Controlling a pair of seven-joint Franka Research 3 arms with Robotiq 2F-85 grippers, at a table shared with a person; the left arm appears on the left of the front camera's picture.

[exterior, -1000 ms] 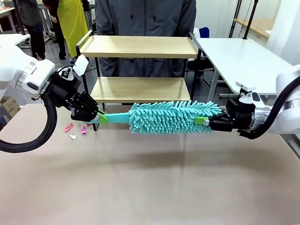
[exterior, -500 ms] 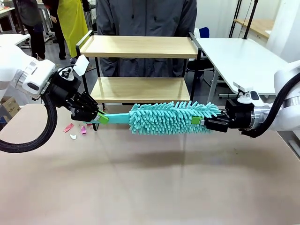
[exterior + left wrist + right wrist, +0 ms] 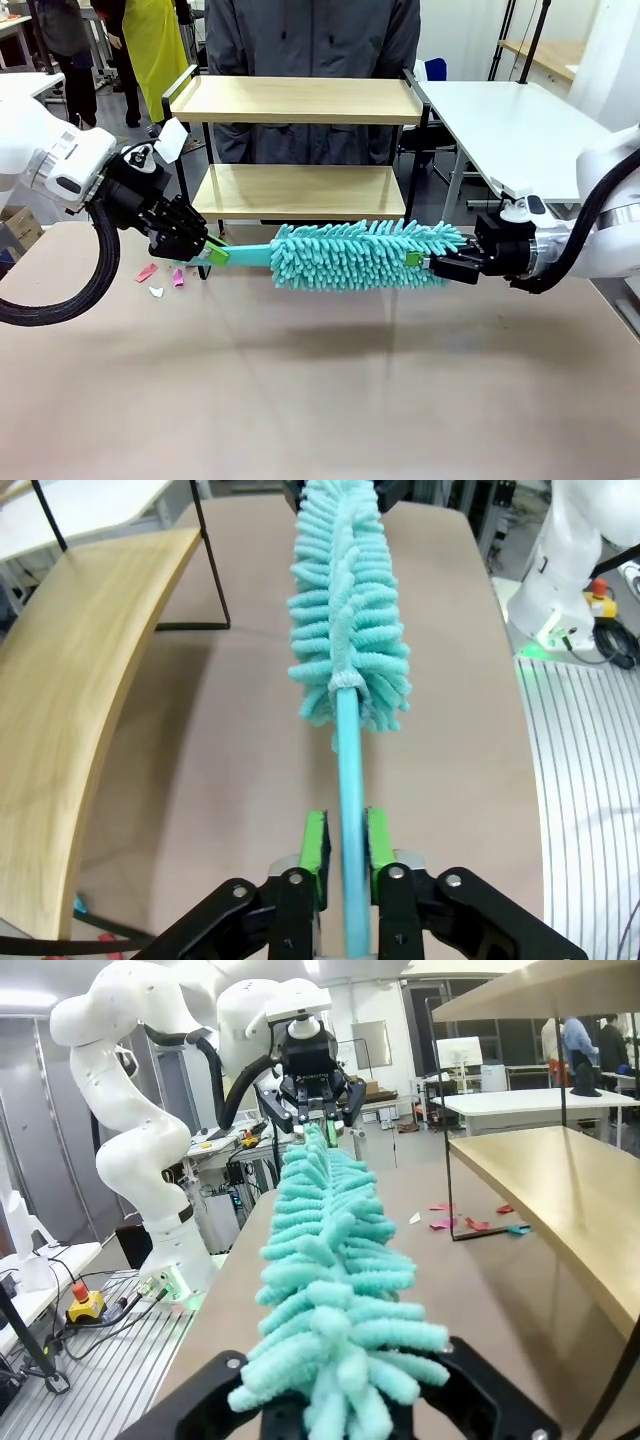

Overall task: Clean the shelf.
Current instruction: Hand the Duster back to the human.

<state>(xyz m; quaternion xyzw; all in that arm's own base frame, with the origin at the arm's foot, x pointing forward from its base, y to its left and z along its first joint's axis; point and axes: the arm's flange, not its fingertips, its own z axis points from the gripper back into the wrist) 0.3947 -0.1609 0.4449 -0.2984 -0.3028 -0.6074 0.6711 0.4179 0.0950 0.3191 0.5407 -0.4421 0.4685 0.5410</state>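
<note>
A small two-tier shelf of two light wooden boards on a thin black metal frame stands at the far edge of the beige counter, right in front of a person in a dark grey jacket. Both boards look bare. In front of the lower board, one duster – a turquoise fluffy microfibre head on a flat turquoise plastic handle – hangs level above the counter, stretched between the two arms.

The left tool sits at the handle end. From the left wrist view its two green pads stand a little apart on either side of the handle, with a sliver of gap showing, so the jaws are spread rather than pinching. The shelf's lower board curves along the side of that view.

The right tool is at the fluffy end, its green-padded fingers buried in the head's tip and pressed together on it. In the right wrist view the duster head runs straight away from the black fingers towards the left tool at the far end, and the shelf boards pass along one side.

On the counter by the shelf's left leg lie a few small scraps of pink and white paper – roughly four; I cannot count them surely. A white table stands off to the right.
</note>
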